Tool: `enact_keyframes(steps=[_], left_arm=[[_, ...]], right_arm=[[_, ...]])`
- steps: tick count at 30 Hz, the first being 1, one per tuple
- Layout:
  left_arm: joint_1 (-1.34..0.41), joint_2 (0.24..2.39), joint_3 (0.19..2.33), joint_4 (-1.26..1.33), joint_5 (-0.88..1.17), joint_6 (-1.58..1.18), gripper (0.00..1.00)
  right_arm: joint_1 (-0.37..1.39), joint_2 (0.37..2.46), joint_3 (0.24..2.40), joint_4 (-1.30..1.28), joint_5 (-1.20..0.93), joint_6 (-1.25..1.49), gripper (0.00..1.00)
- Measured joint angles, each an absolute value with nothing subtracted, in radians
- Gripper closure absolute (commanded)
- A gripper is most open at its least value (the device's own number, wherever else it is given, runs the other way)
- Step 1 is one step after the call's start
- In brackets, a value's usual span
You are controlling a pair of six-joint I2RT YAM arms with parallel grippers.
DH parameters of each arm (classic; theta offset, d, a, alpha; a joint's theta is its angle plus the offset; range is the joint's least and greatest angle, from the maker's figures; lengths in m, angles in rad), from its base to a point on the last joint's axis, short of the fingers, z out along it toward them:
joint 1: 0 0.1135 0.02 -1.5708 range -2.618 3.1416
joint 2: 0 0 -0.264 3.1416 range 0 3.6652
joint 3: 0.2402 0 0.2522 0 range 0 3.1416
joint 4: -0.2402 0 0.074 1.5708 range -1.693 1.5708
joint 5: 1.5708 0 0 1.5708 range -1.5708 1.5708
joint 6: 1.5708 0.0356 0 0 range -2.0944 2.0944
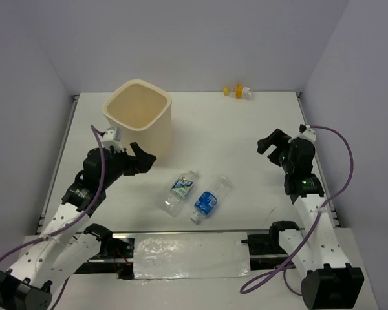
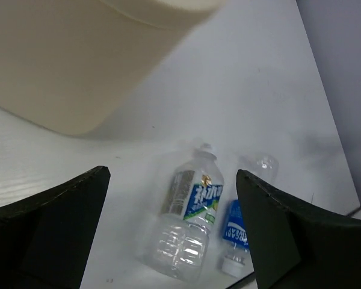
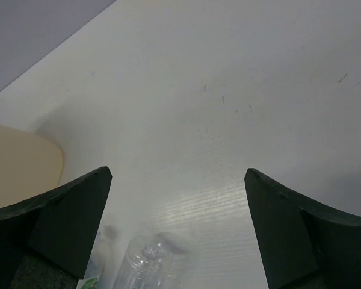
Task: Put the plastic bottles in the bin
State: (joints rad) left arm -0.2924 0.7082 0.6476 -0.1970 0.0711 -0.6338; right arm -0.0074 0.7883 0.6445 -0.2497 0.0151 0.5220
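Note:
Two clear bottles lie side by side on the white table: one with a green-white label (image 1: 181,191) (image 2: 189,220) and one with a blue label (image 1: 211,198) (image 2: 236,232). A tiny clear bottle with a yellow end (image 1: 238,91) lies at the far edge. The cream-beige bin (image 1: 138,119) (image 2: 78,60) stands at the far left. My left gripper (image 1: 142,158) (image 2: 171,205) is open and empty beside the bin, left of the bottles. My right gripper (image 1: 271,143) (image 3: 177,205) is open and empty, right of the bottles; the base of one bottle (image 3: 141,262) shows below it.
Grey walls enclose the table on three sides. A metal rail (image 1: 55,161) runs along the left edge and another along the right. A crinkled clear sheet (image 1: 191,255) lies at the near edge between the arm bases.

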Motion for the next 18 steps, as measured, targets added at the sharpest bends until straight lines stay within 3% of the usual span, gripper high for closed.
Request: enact_keyframes(steps=[10, 18], left_arm=[[-0.773, 0.942, 0.738, -0.140, -0.061, -0.487, 0.01], [-0.854, 1.139, 0.756, -0.139, -0.155, -0.421, 0.01]], right_arm=[[-0.007, 0.726, 0.582, -0.180, -0.091, 0.480, 0.00], [-0.007, 0.747, 0.580, -0.175, -0.162, 0.447, 0.00]])
